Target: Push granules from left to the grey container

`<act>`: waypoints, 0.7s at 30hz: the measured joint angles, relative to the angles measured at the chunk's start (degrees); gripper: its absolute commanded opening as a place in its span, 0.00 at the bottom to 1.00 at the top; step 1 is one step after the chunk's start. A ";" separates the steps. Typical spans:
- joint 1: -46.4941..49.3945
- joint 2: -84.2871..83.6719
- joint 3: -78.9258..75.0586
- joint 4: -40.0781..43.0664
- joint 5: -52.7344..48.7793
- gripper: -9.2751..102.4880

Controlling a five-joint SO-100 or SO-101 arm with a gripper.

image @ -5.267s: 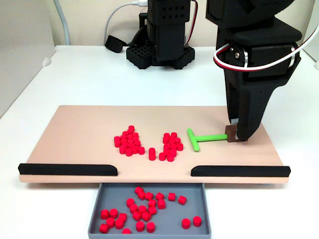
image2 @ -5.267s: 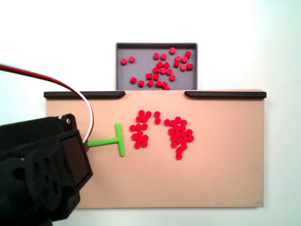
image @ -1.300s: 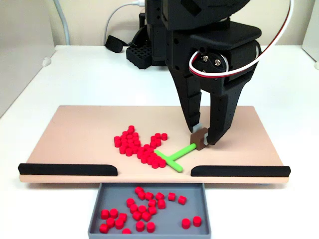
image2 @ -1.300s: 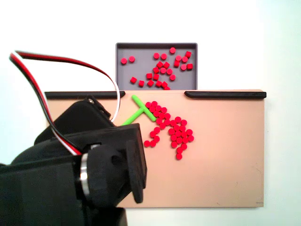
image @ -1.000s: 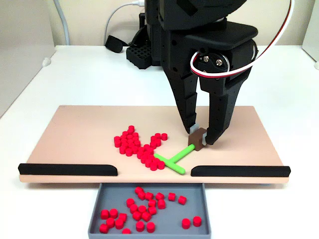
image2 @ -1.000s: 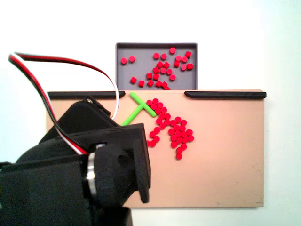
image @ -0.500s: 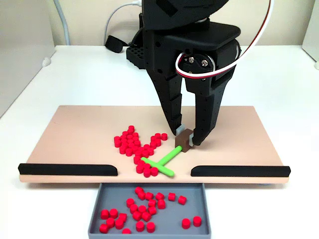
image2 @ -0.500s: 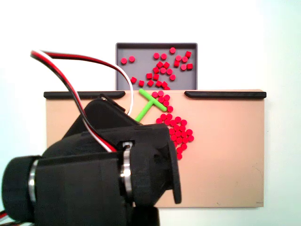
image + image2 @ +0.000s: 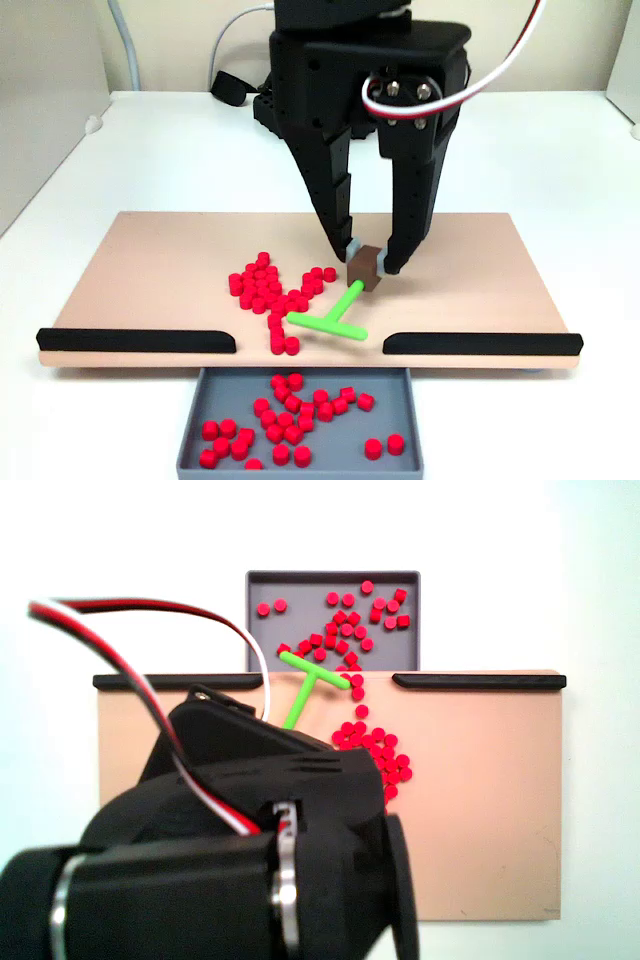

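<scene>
Gripper (image 9: 368,262) points down over the beige board (image 9: 150,270), fingers closed narrow on a small brown block (image 9: 367,266) at the end of the green T-stick (image 9: 330,314). Stick runs from the block down-left in a fixed view, crossbar sitting near the board's front edge, in the gap between the two black strips (image 9: 135,340).

Granules (image 9: 270,289): main cluster on the board lies left of the gripper in that fixed view, near but not touching the fingers; a couple of pellets sit just left of the crossbar by the gap. More granules (image 9: 290,415) are in the grey container (image 9: 400,455), which sits right below the gap, against the board's edge.

In the other fixed view (top-down, board flipped round) the arm body (image 9: 250,850) covers the lower left of the board (image 9: 500,800), so the fingers and the block are hidden there. That view does show the T-stick (image 9: 308,685) crossbar right at the gap, at the lip of the grey container (image 9: 262,585), w/ granules (image 9: 372,752) trailing from the board cluster up into the tray. Red, white and black wires (image 9: 130,630) loop over the arm.

Front view shows the grip itself, plus the arm's base (image 9: 300,105) and a white cable (image 9: 230,40) behind on the white table (image 9: 560,180).
</scene>
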 measured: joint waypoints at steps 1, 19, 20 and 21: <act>0.00 1.23 0.00 0.26 -0.09 0.08; 1.85 28.39 26.72 1.32 -15.56 0.08; 2.29 30.06 28.30 1.32 -17.23 0.08; 2.81 31.55 29.62 1.32 -18.81 0.08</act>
